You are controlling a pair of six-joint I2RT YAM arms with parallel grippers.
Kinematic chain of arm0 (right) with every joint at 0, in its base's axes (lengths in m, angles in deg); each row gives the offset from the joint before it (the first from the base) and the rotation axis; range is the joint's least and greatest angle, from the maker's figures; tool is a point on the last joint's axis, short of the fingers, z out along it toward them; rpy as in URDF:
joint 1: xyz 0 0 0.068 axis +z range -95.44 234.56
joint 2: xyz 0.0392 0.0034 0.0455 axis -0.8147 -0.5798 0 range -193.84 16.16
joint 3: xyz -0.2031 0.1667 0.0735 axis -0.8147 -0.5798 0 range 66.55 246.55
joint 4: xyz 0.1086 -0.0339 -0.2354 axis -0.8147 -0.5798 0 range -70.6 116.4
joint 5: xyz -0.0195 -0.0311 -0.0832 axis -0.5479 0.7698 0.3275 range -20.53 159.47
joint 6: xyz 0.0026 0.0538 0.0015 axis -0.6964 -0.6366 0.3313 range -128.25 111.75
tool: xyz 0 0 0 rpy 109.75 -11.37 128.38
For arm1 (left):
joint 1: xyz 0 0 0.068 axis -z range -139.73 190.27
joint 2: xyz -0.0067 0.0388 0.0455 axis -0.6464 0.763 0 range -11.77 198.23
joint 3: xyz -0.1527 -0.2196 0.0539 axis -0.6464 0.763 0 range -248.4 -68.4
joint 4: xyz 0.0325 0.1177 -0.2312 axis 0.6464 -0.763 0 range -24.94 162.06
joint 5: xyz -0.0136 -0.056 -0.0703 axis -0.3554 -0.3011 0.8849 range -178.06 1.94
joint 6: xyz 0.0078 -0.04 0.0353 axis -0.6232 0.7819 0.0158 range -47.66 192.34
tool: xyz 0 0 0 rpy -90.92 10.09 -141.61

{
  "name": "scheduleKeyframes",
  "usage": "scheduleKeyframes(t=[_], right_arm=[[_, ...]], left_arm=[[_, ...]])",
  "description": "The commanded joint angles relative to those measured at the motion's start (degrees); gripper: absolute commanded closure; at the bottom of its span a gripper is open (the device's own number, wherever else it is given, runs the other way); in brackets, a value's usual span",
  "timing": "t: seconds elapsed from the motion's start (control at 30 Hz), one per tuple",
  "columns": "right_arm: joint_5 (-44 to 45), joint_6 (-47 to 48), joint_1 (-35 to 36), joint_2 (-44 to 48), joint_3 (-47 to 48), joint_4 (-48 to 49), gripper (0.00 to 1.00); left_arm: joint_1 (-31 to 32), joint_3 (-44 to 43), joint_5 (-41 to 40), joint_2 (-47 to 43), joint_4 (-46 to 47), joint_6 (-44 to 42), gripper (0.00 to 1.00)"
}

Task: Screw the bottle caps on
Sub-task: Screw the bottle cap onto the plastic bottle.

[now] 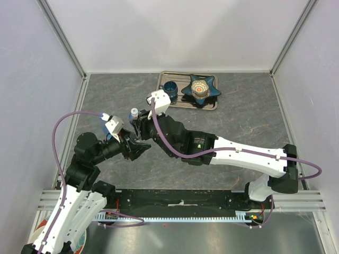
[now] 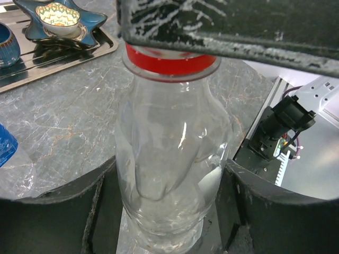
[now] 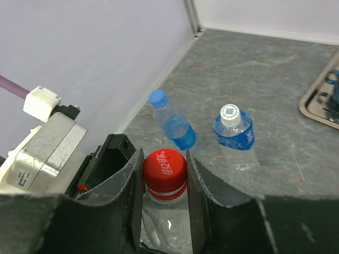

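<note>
A clear bottle (image 2: 169, 159) stands upright between the fingers of my left gripper (image 2: 169, 217), which is shut on its lower body. A red cap (image 3: 165, 168) sits on the bottle's neck, and my right gripper (image 3: 165, 174) is shut on it from the side, one finger on each side. The cap's red ring (image 2: 169, 61) shows under the right gripper's finger in the left wrist view. Behind stand a bottle with a blue cap (image 3: 157, 98) and a blue-labelled bottle (image 3: 233, 132) with a white cap (image 3: 230, 112). In the top view both grippers (image 1: 139, 129) (image 1: 137, 149) meet left of centre.
A metal tray (image 1: 209, 103) lies at the back, holding a dark blue cup (image 1: 170, 87) and a blue star-shaped dish (image 1: 198, 87). The left wall (image 3: 95, 53) is close behind the bottles. The rail at the table's near edge (image 1: 180, 203) carries both arm bases.
</note>
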Motion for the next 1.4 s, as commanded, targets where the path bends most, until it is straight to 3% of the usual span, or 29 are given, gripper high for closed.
scheduleKeyframes(t=[0.0,0.27,0.53,0.7,0.93,1.27,1.37], right_arm=[[4.04,-3.11,7.06,-5.36,-0.77,-30.19,1.0],[15.29,-9.08,10.93,-8.25,2.75,-36.0,1.0],[19.96,-14.98,13.22,-15.46,12.93,-42.33,0.99],[19.62,-14.01,13.84,-18.11,19.88,-44.1,0.73],[17.42,-7.16,13.84,-8.89,14.8,-32.06,0.45],[11.97,-2.24,12.96,-0.54,11.47,-27.13,0.37],[5.31,3.1,11.74,5.07,8.13,-24.15,0.37]], left_arm=[[-0.94,-3.62,-8.61,-1.16,18.19,-3.16,0.98],[-0.85,-3.53,-8.35,-0.9,18.54,-3.69,0.98],[-0.94,-3.71,-8.7,-0.9,18.8,-4.39,0.98],[-0.85,-2.3,-4.24,-0.99,22.21,-3.35,0.98],[-0.76,-0.28,2.9,0.16,26.62,-2.37,0.98],[-0.85,1.48,7.04,-0.19,28.38,-2.37,0.98],[-0.76,1.74,8.44,-0.28,28.38,-2.55,0.98]])
